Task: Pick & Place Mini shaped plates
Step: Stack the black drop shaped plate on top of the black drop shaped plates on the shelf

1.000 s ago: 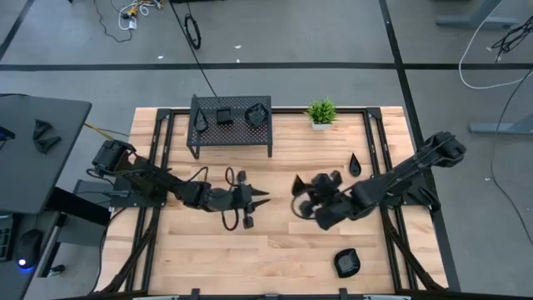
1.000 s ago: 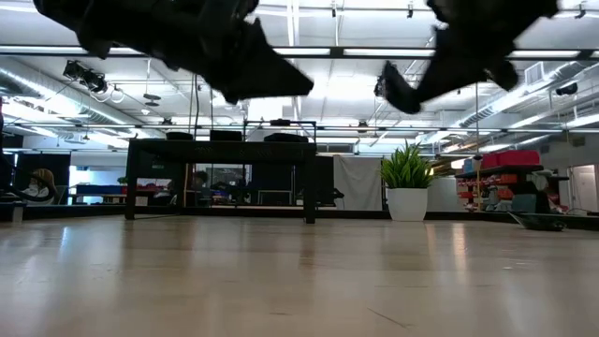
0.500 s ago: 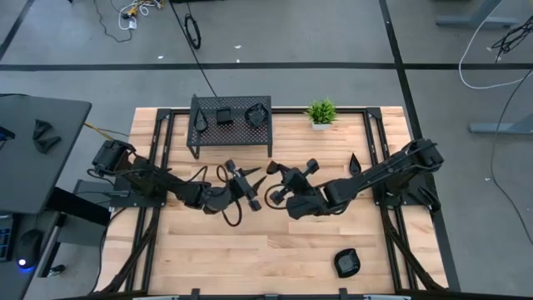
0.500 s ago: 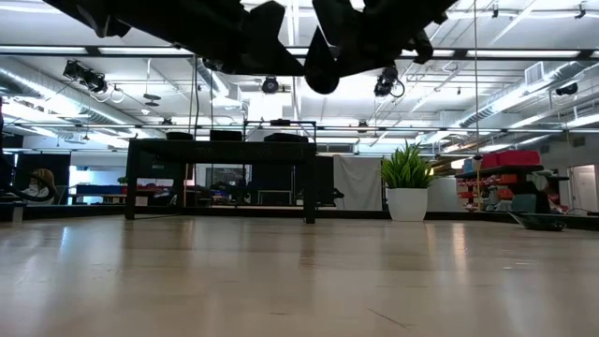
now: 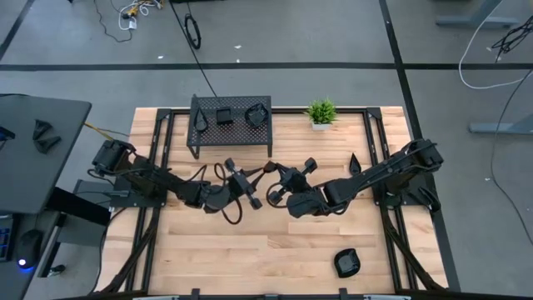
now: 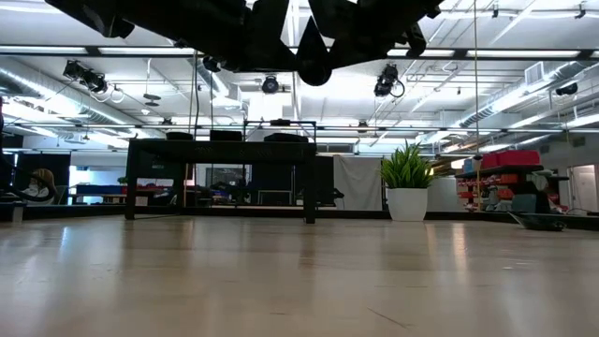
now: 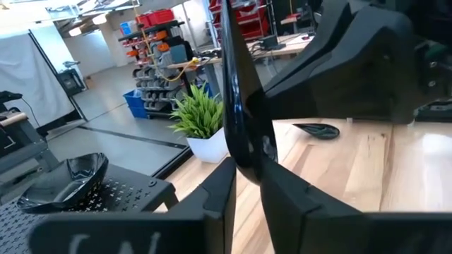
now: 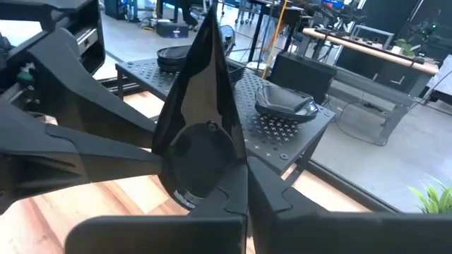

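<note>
A handover is in progress above the middle of the table point(image 5: 333, 242). A teardrop plate point(image 8: 201, 134) is pinched at its rounded end by the shut right claw point(image 8: 246, 185), point upward. Since a second ago the right arm has been brought in from the right side to meet the left claw point(image 7: 244, 185), whose fingers point(image 7: 219, 194) were slightly open and are now drawn in around the plate's edge; whether they grip yet cannot be told. The plate is thus judged about to change claws (likely bound for the rack point(image 5: 231, 123), where three plates already rest). Two more plates point(image 5: 354, 162) remain on the table, one by the right arm, one near the front edge.
</note>
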Controlling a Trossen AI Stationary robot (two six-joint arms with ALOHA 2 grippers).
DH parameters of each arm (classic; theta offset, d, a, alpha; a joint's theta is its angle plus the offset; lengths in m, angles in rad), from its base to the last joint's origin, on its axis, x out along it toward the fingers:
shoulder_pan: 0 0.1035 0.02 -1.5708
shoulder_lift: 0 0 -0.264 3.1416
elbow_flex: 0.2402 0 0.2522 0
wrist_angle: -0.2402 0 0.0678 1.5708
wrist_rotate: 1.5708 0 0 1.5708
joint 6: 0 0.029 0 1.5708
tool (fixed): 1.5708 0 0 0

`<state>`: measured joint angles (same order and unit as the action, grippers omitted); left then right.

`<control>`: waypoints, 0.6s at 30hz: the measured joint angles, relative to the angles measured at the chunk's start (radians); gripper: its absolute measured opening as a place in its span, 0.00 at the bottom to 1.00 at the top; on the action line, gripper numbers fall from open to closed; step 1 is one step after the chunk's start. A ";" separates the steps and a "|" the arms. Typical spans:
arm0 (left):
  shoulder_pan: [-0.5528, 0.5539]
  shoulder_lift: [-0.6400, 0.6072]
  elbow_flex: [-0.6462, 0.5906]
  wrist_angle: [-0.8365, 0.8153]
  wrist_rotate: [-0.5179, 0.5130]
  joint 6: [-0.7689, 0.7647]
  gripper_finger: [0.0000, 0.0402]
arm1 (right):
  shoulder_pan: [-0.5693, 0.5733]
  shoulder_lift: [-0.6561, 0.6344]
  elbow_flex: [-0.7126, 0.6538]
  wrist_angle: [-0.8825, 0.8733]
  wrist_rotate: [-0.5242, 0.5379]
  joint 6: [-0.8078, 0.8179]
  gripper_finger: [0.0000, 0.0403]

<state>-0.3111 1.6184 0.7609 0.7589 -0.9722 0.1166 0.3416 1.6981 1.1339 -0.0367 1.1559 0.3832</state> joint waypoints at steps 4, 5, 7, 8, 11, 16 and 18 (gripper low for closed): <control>0.004 0.000 0.000 0.006 0.002 0.000 0.14 | 0.000 0.000 0.000 0.005 0.004 0.000 0.00; 0.005 0.000 0.000 0.007 0.004 0.000 0.14 | 0.000 0.000 0.000 0.005 0.005 0.000 0.00; 0.005 0.000 0.000 0.008 0.004 0.000 0.14 | 0.000 0.000 0.000 0.006 0.004 0.000 0.00; 0.005 0.000 0.000 0.011 0.004 0.000 0.14 | 0.000 0.000 0.000 0.008 0.004 0.000 0.00; 0.005 0.000 0.000 0.016 0.004 0.000 0.14 | 0.000 0.000 0.000 0.017 0.005 0.000 0.00; 0.005 0.000 0.000 0.017 0.003 0.000 0.10 | 0.000 0.000 0.000 0.018 0.003 0.000 0.02; 0.005 0.000 -0.001 0.019 -0.004 0.000 0.07 | 0.000 0.000 0.000 0.018 -0.004 0.004 0.04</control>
<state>-0.3058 1.6184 0.7601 0.7777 -0.9763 0.1166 0.3416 1.6981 1.1336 -0.0189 1.1516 0.3871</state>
